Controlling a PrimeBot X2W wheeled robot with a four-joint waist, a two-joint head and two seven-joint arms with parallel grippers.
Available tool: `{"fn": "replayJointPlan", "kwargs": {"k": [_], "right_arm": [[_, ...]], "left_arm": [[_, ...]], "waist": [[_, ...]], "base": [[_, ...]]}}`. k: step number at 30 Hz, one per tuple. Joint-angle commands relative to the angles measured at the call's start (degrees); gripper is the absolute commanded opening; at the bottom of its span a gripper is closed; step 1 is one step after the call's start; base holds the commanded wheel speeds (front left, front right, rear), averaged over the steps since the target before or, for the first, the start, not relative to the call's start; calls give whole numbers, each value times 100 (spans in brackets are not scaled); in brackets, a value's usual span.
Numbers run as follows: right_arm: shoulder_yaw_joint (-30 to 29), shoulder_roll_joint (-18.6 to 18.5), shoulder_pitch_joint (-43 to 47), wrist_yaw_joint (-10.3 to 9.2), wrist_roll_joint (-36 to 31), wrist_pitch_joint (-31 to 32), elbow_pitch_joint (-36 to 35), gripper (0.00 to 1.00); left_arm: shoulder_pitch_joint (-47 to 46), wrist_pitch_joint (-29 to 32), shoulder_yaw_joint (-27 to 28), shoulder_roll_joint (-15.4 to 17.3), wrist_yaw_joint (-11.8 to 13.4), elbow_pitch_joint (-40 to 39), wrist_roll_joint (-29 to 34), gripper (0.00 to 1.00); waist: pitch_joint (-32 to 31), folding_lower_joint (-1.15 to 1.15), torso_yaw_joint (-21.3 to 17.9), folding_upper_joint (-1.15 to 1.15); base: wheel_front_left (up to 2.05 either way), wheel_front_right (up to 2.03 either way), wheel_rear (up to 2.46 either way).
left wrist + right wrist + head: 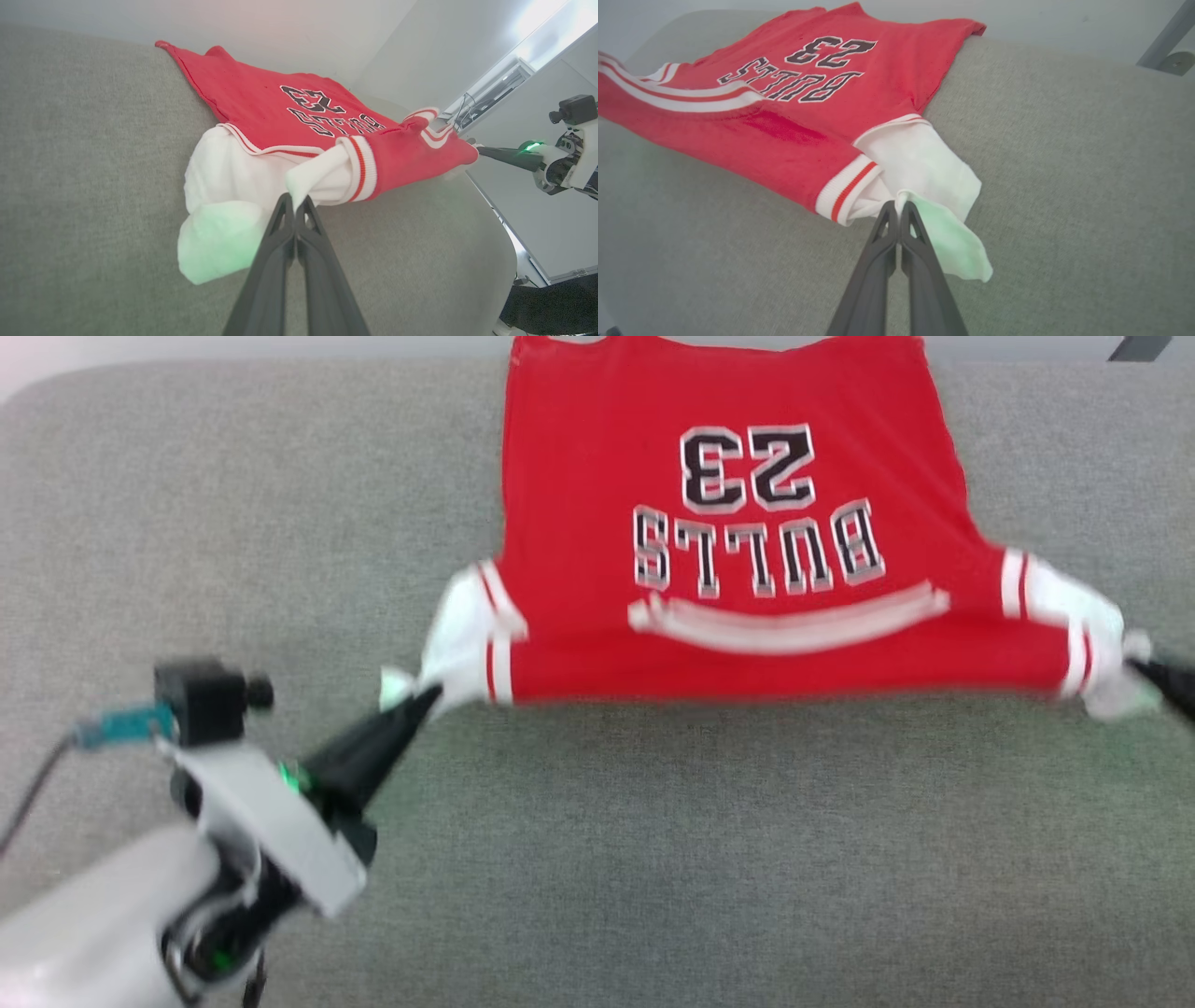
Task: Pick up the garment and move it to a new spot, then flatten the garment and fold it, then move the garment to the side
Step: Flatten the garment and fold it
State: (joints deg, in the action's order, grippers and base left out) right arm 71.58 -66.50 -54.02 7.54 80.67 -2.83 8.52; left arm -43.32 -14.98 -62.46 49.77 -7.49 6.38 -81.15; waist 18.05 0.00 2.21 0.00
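The garment (738, 532) is a red jersey T-shirt with white sleeves and black "BULLS 23" lettering, spread front up across the grey table (597, 859), its hem at the far edge. My left gripper (428, 697) is shut on the white left sleeve, pulling it taut. At the right edge of the head view my right gripper (1141, 668) pinches the other white sleeve. The left wrist view shows the garment (289, 116) with my left gripper (295, 200) clamped on sleeve cloth. In the right wrist view my right gripper (899, 207) grips the sleeve of the garment (794, 93).
Grey fabric table surface stretches wide in front of the shirt and to both sides. The table's far edge (280, 364) meets a pale wall. A metal stand leg (1164, 42) sits beyond the table's far right corner.
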Motion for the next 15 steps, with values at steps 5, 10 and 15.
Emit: {"fn": "replayJointPlan", "kwargs": {"k": [5, 10, 15], "right_arm": [[79, -522, 834, -10, 109, 105, -794, 0], [133, -1003, 1548, -10, 224, 352, -1585, 0], [145, -1305, 1975, -10, 203, 348, -2042, 0]], "left_arm": [[738, -25, 5, 237, 9, -161, 367, 0], [1383, -25, -118, 570, 9, -528, 337, 0], [1709, 99, -302, 890, 208, -1002, 326, 0]], "waist": [[-7, 0, -4, 0], [24, 0, -20, 0], [73, 0, -7, 0]], "base": [[0, 0, 0], [0, 0, 0], [0, 0, 0]]}}
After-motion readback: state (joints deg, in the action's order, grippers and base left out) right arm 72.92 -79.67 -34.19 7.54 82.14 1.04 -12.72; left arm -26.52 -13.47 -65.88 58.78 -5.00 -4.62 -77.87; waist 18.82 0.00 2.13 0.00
